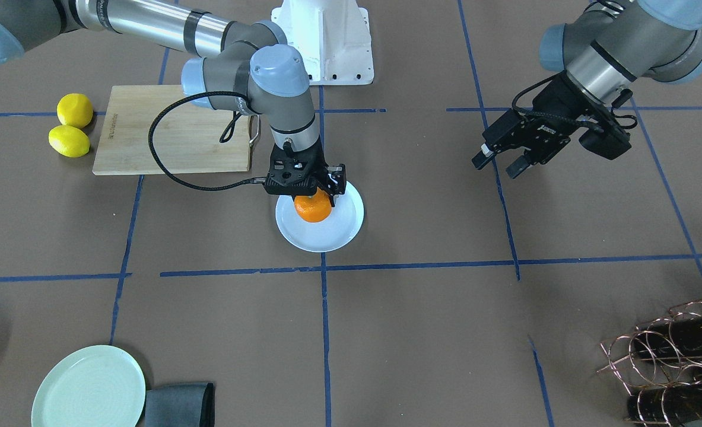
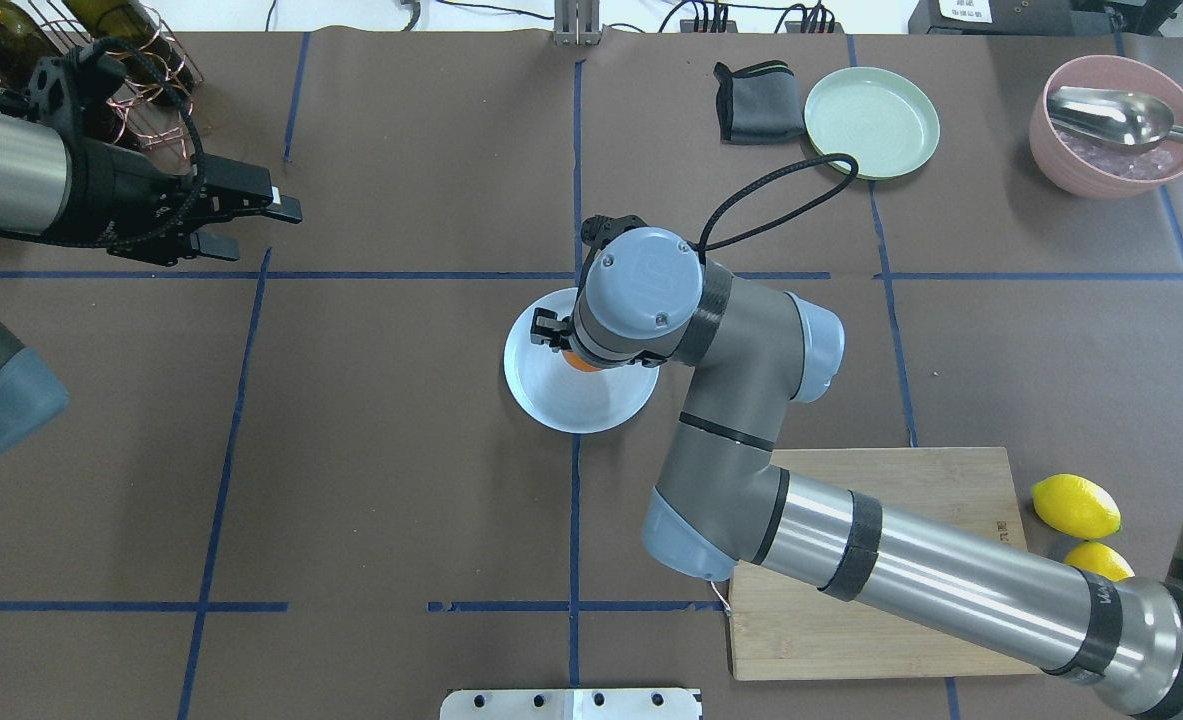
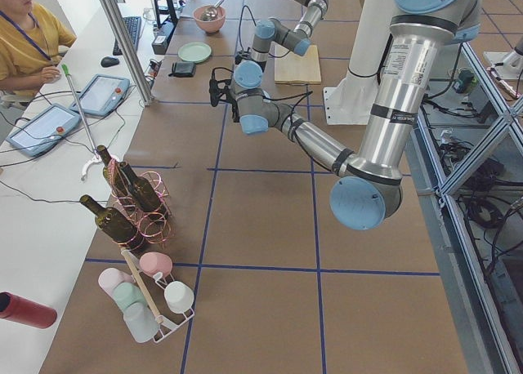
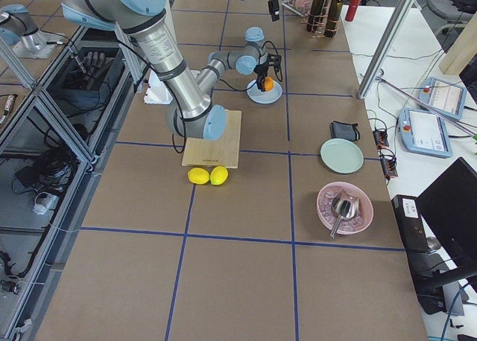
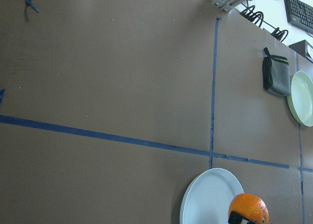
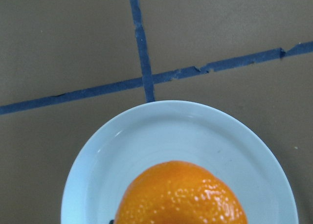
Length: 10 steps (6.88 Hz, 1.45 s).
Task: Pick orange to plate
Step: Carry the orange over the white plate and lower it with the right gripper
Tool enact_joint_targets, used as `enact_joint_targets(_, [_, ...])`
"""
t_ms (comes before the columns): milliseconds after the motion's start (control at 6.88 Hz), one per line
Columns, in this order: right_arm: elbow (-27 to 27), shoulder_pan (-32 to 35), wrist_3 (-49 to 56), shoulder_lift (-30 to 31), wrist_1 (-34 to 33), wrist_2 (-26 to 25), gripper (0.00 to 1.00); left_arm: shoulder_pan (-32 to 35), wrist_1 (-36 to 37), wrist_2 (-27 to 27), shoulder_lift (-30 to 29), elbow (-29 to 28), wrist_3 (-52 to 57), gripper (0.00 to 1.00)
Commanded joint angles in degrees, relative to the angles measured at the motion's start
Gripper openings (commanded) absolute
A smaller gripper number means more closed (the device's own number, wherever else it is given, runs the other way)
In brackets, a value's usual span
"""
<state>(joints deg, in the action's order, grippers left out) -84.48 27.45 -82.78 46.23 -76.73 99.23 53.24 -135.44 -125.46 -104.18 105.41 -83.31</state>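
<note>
White plate, orange over it

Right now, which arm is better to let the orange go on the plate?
Right. The right pincer holds the orange over the plate, so it likely only needs to open. The left pincer hangs open, far off to the side.

Along the tabletop's operator-side edge: cup stand at the near corner, bottle rack beyond, pink bowl farthest off.

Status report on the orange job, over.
Right claw shut on orange, over white plate. Left claw open, off to the side. Nothing blocking the plate.
</note>
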Motion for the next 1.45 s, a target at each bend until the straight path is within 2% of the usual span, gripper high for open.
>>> enact_joint_targets(0, [0.81, -0.55, -0.01, -0.09, -0.08, -0.27, 0.14, 0.02, 0.0, 0.04, 0.02, -0.03, -0.01, 0.99])
enact_joint_targets(291, [1.42, -0.55, 0.08, -0.61, -0.08, -1.23, 0.16, 0.02, 0.0, 0.04, 0.02, -0.03, -0.01, 0.99])
enact_joint_targets(436, [3.6, -0.81, 0.17, -1.74, -0.08, -1.41, 0.17, 0.02, 0.0, 0.04, 0.02, -0.03, -0.01, 0.99])
enact_joint_targets(581, [3.8, -0.82, 0.43, -1.84, -0.08, -1.41, 0.22, -0.06, 0.0, 0.04, 0.02, -0.03, -0.01, 0.99])
enact_joint_targets(872, [3.89, -0.99, 0.43, -1.84, -0.17, -1.41, 0.42, -0.15, 0.0, 0.12, -0.06, -0.29, -0.1, 0.99])
enact_joint_targets(1017, [3.89, -1.25, 0.43, -1.84, -0.17, -1.41, 0.49, -0.15, 0.0, 0.12, -0.06, -0.29, -0.1, 0.99])
enact_joint_targets(1162, [3.89, -1.17, 0.43, -1.84, -0.17, -1.41, 0.71, -0.15, 0.0, 0.12, -0.06, -0.29, -0.01, 0.99])
enact_joint_targets(1308, [3.89, -1.17, 0.52, -1.76, -0.17, -1.41, 1.0, -0.33, 0.0, 0.12, -0.15, -0.38, -0.1, 0.99])
